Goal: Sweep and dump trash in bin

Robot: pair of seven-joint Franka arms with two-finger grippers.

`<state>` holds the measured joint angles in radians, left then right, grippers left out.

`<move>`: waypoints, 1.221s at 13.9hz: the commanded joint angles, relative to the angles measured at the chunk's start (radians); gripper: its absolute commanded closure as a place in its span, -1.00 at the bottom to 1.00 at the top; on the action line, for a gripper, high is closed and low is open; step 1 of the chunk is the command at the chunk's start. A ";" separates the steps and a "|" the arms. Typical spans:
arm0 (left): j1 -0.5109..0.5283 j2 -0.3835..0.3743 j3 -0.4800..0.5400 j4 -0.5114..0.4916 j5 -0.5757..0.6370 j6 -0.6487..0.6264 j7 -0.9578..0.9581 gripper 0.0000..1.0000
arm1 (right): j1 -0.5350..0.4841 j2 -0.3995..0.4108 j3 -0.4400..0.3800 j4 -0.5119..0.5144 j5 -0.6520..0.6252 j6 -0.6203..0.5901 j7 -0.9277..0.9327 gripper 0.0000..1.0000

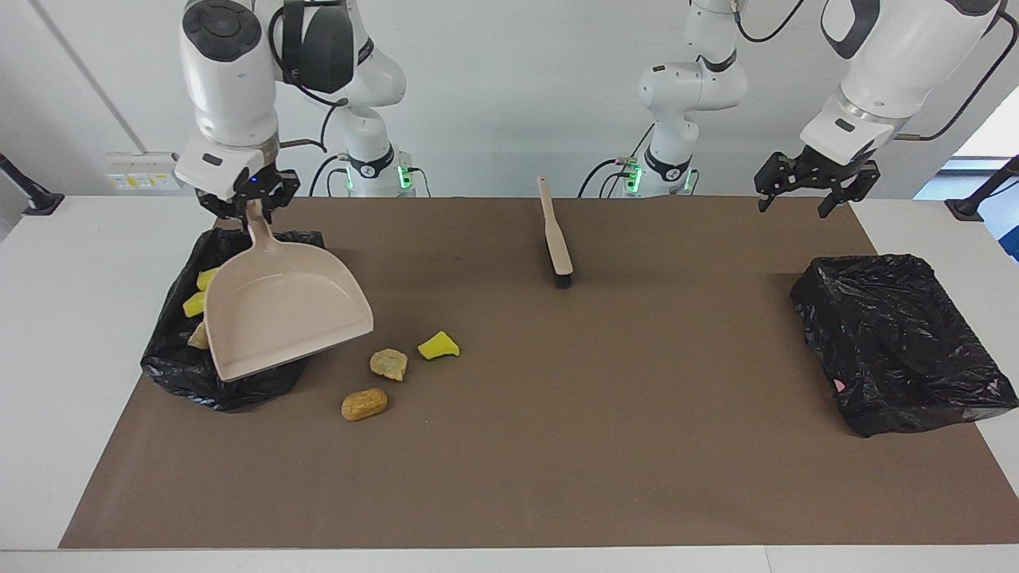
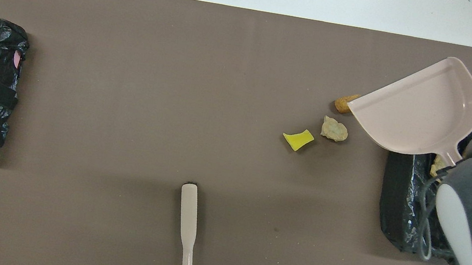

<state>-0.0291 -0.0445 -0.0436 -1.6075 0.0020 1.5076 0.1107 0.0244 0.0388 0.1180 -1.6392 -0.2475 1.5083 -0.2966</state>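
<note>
Three trash lumps (image 1: 390, 374) lie loose on the brown mat (image 1: 557, 446), lower left of centre in the facing view; more lumps sit in the black-lined bin (image 1: 179, 362) at mid-left. The right gripper (image 1: 248, 203) is clenched on the dustpan (image 1: 286, 314) handle, pan tilted in the air over the bin. The left gripper (image 1: 806, 191) hangs spread wide and empty at upper right, over the mat's edge. Brush (image 1: 557, 239) lies top centre. Second bin (image 1: 899, 342) at right. White table (image 1: 48, 358), white wall.
</note>
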 commanded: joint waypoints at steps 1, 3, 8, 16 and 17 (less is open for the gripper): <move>0.023 -0.014 0.004 -0.003 0.009 -0.009 0.000 -1.00 | 0.077 0.045 -0.003 0.012 0.123 0.056 0.187 1.00; 0.023 -0.014 0.005 -0.002 0.010 -0.003 0.001 -1.00 | 0.156 0.110 -0.003 0.016 0.183 0.108 0.308 1.00; 0.023 -0.014 0.004 -0.002 0.010 -0.007 -0.002 -1.00 | 0.340 0.249 -0.003 0.022 0.303 0.329 0.531 1.00; 0.023 -0.014 0.004 -0.002 0.010 -0.006 0.000 -1.00 | 0.496 0.530 -0.003 0.234 0.296 0.480 0.780 1.00; 0.023 -0.014 0.004 -0.002 0.010 -0.007 0.000 -1.00 | 0.505 0.541 -0.003 0.234 0.301 0.512 0.798 1.00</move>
<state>-0.0134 -0.0471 -0.0347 -1.6071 0.0020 1.5077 0.1107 0.5274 0.5410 0.1199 -1.4664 0.0331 1.9958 0.4735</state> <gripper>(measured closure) 0.000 0.674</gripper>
